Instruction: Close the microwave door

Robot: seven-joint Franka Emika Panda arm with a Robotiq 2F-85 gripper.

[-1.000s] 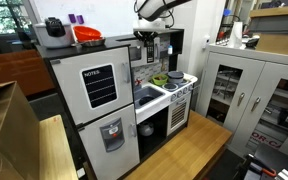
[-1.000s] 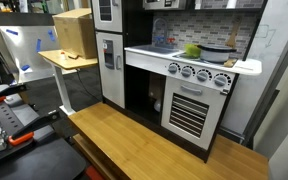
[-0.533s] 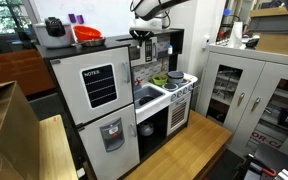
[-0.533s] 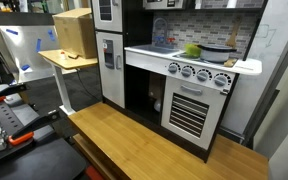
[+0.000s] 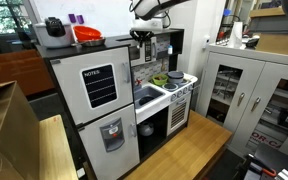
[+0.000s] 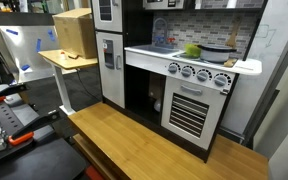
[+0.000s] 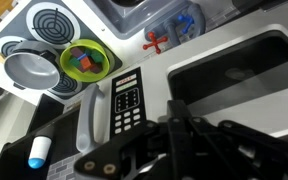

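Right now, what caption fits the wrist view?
Hand at the microwave door; green bowl and pan on the stove beyond.

The robot arm (image 5: 156, 8) is bending down over the toy kitchen (image 5: 174, 105), its end effector (image 5: 142, 34) hanging just above the microwave door (image 5: 144, 52), too small to show how the jaws are standing. A green bowl (image 5: 159, 80) is sitting on the stovetop, and a red bowl (image 5: 87, 35) is resting above the NOTES door (image 5: 98, 86).

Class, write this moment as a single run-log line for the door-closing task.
task: close door | gripper: by white toy microwave door with black keypad | fingers: open or shut unclear | contact: not visible
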